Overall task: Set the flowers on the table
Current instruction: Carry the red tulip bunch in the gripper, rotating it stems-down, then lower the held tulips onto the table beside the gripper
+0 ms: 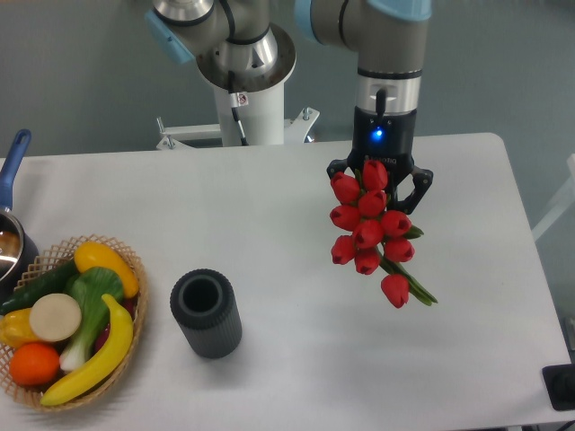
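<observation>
The flowers (369, 232), a bunch of red tulip heads with green stems and leaves, hang over the right side of the white table (269, 224). My gripper (379, 190) points down from above and is shut on the top of the bunch. Its black fingers (420, 182) show on either side of the upper heads. The heads face the camera and hide the stems and the fingertips. One lower tulip and a green leaf stick out toward the front right. I cannot tell whether the lowest heads touch the table.
A dark grey cylindrical vase (207, 313) stands upright at the front left of centre. A wicker basket (135, 269) with fruit and vegetables sits at the left edge. A pot with a blue handle (11, 162) is at the far left. The robot base (244, 99) stands behind the table.
</observation>
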`<act>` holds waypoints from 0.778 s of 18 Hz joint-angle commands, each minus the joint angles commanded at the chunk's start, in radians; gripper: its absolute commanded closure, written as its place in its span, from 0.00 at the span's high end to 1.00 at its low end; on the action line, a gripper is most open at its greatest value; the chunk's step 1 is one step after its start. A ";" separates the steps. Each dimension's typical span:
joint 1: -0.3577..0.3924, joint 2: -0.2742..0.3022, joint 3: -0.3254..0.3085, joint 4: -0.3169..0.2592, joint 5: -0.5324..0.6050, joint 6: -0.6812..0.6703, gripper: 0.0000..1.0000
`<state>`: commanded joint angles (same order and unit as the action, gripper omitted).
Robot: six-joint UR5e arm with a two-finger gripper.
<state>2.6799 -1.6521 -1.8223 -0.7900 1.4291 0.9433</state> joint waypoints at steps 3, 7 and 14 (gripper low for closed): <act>-0.003 -0.018 -0.014 -0.002 0.160 0.058 0.39; -0.003 -0.044 -0.035 -0.011 0.252 0.110 0.39; -0.025 -0.138 -0.035 -0.035 0.386 0.153 0.39</act>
<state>2.6553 -1.7900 -1.8577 -0.8253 1.8147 1.0968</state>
